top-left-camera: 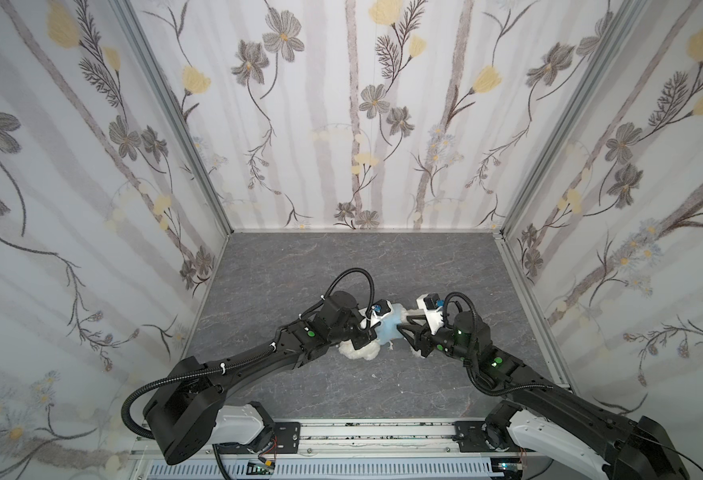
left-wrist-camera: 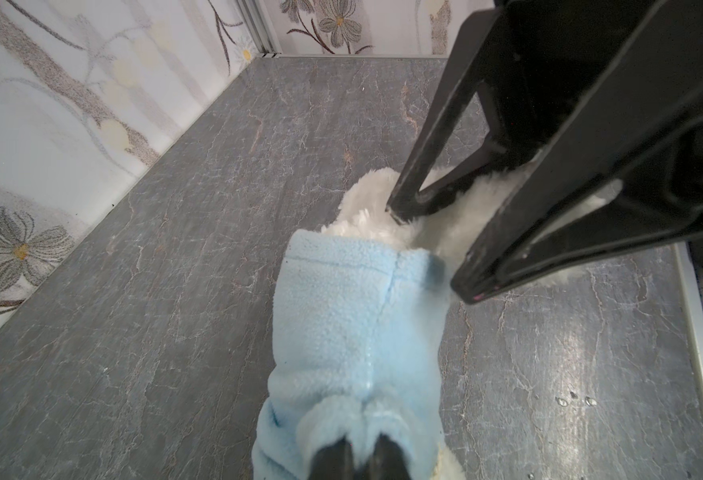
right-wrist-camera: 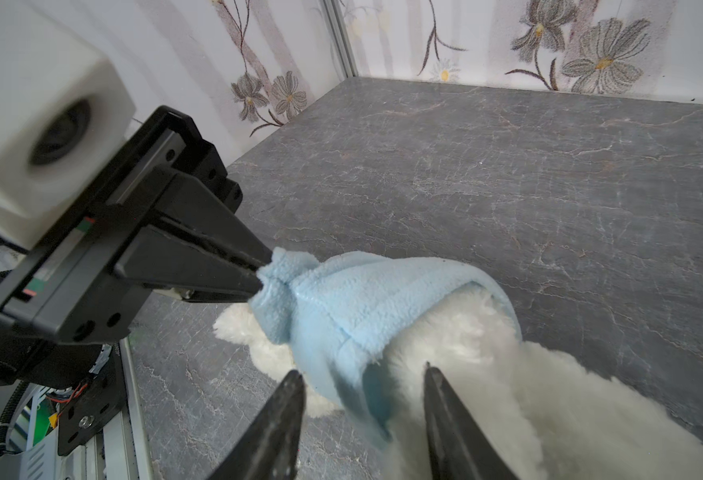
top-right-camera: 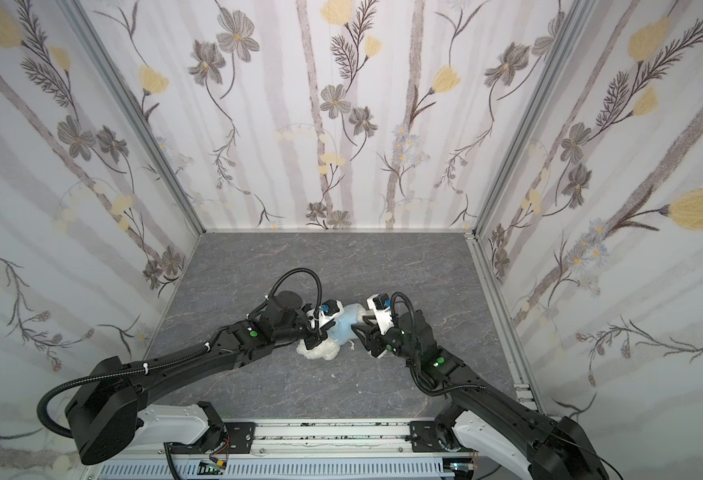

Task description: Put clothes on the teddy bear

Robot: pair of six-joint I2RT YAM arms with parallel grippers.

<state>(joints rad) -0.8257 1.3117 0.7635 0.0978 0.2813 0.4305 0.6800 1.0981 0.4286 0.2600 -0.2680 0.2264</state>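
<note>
We see the teddy bear (top-left-camera: 358,352) lying midway between the desk's (top-left-camera: 299,266) side edges, nearer the front, partly inside a light-blue hoodie (right-wrist-camera: 383,291). Our left pincer (right-wrist-camera: 260,276) is clamped on a bunched fold of the hoodie. Our right pincer (right-wrist-camera: 362,371) stands half wide, its jaws on either side of the hem and fur.

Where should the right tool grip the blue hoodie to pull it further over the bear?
Probably grip the hoodie's open hem where it arches over the teddy bear, coming from the bear's bare end with one finger under the edge; the left tool pinches the opposite bunched end.
</note>
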